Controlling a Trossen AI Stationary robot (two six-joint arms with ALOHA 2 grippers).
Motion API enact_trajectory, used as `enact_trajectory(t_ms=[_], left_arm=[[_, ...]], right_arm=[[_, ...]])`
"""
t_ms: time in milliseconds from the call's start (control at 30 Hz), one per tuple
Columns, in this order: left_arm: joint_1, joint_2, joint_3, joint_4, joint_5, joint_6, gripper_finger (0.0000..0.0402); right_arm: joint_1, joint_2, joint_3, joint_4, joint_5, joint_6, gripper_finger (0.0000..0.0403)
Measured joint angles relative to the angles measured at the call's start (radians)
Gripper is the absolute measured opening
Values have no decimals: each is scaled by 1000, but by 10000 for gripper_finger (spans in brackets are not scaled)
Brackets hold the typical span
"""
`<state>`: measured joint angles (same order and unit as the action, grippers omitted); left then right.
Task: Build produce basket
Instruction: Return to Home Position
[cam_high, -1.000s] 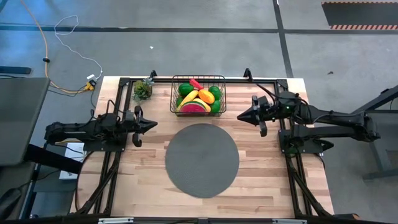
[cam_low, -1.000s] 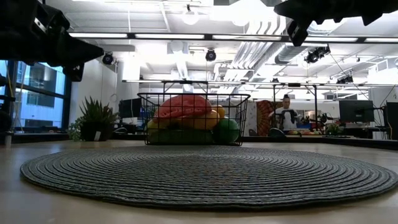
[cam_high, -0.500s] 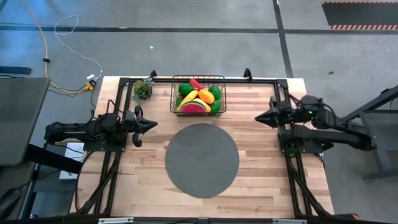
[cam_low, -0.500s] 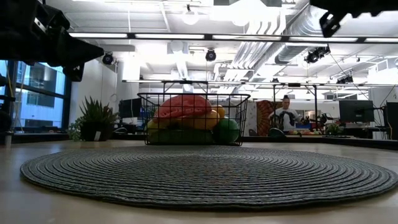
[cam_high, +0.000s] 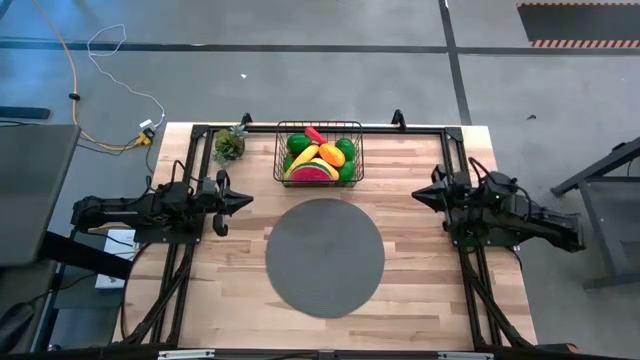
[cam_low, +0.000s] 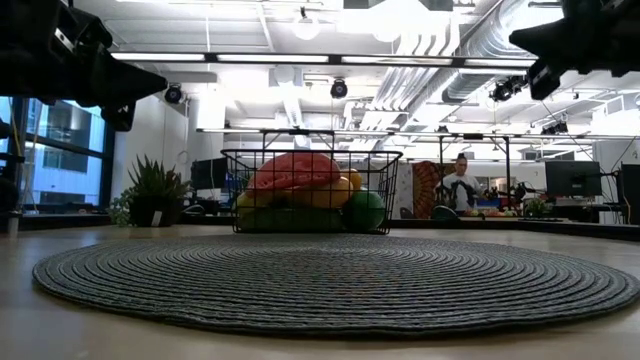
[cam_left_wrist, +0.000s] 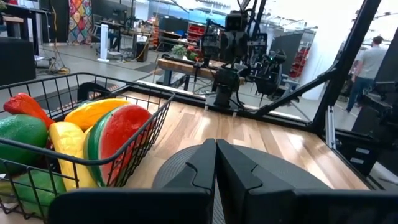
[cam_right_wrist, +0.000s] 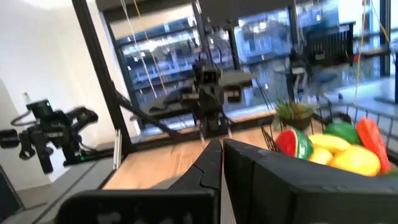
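Since one second ago the right gripper (cam_high: 417, 194) has drawn back. It was out over the wood near the basket's 4 o'clock corner. It now sits close to the table's 3 o'clock edge, tip pointing to 9 o'clock. The left arm, the basket load and the mat are unchanged across the frames.

Right gripper: jaws pressed together, nothing held. In the right wrist view its dark fingers (cam_right_wrist: 208, 168) meet along a thin seam. It is clear of the mat.

Left gripper (cam_high: 247, 201): at the mat's 10 o'clock, tip pointing to 3 o'clock. Its jaws are pressed together and empty, and the left wrist view shows the same closed seam.

Black wire-mesh basket (cam_high: 277, 152): stands on the wooden table (cam_high: 420, 285) at 12 o'clock of the round grey woven mat (cam_high: 324, 258), just apart from the mat's rim.

Contents, all inside the mesh:
- red watermelon slice (cam_high: 312, 172) against the 6 o'clock wall
- yellow banana (cam_high: 304, 158) just behind the slice
- orange-yellow piece (cam_high: 331, 153) near the centre
- red chilli (cam_high: 316, 135) toward 12 o'clock
- green limes (cam_high: 297, 143) along the 10 and 3 o'clock sides

In the low view the watermelon slice tops the pile, about level with the rim.

Small potted plant (cam_high: 229, 144): at the basket's 9 o'clock, near the table's far edge.

A person (cam_low: 460, 186) shows in the room well beyond the table.
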<state>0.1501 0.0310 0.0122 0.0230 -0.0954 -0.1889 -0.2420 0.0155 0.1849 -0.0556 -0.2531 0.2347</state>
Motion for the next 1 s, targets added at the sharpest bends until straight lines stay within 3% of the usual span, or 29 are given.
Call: enact_trajectory(t_ms=[367,667,833,1000], left_arm=[[0,3,1,0,-1,0,1],[0,3,1,0,-2,0,1],[0,3,1,0,-2,0,1],[0,3,1,0,-2,1,1]], right_arm=[[0,-14,-172,207,13,-15,0],[10,-13,-175,96,92,-21,0],[96,-13,-175,95,107,-27,0],[160,-13,-175,80,189,-32,0]])
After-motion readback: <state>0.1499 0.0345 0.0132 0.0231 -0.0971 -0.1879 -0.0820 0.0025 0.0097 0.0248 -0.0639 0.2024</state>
